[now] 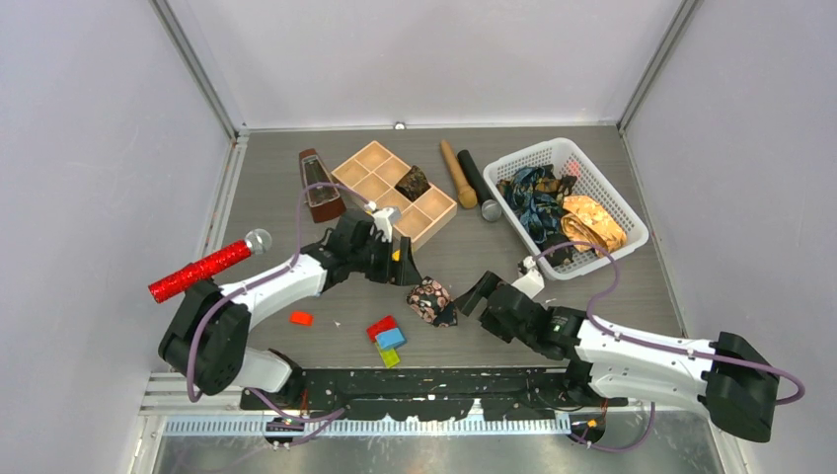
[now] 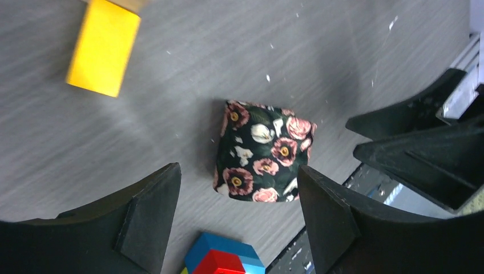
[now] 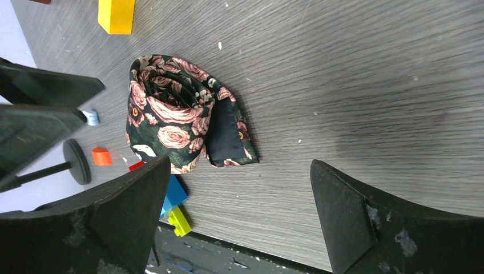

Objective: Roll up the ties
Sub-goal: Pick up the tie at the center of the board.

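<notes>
A rolled black tie with pink flowers (image 1: 431, 301) lies on the grey table between my two grippers, its loose end folded beside the roll (image 3: 177, 114). My left gripper (image 1: 403, 269) is open just up-left of it and holds nothing; in the left wrist view (image 2: 237, 176) the roll (image 2: 259, 151) lies just ahead of the fingertips. My right gripper (image 1: 481, 292) is open and empty just right of the roll (image 3: 240, 165). A dark blue-teal tie (image 1: 533, 197) and a golden-orange tie (image 1: 595, 222) lie in a white basket (image 1: 632, 225). A dark brown rolled tie (image 1: 413, 183) sits in a wooden box (image 1: 363, 166).
Red, blue and yellow-green blocks (image 1: 387, 336) lie near the roll, a yellow block (image 2: 104, 47) by the left gripper, and a red block (image 1: 299, 318) further left. A red glittery microphone (image 1: 202, 269), a metronome (image 1: 318, 186), a wooden cylinder (image 1: 457, 173) and a black cylinder (image 1: 476, 183) lie around.
</notes>
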Robot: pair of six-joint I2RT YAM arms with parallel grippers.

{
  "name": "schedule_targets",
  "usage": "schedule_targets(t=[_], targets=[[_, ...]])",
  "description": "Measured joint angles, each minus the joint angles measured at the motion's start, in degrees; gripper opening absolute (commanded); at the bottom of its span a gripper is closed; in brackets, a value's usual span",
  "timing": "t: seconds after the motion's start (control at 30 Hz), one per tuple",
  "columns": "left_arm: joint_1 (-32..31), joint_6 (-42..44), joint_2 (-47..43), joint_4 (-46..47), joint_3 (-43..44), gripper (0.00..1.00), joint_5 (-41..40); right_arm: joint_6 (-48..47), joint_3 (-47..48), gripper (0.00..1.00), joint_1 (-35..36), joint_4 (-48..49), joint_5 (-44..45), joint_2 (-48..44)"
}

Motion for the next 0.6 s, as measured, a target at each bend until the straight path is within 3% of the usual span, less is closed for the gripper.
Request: schedule_targets(t=[0.3,0.6], targets=[[-2.5,-0.8,0.2,5.6,-3.4,0.77,2.9,8.2,-4.2,1.00,0.0,11.2,-3.0,4.1],[-3.3,0.1,2.4,6.7,-4.6,0.75,3.4,14.2,-6.1,1.00,0.0,14.4,-4.6,4.9]])
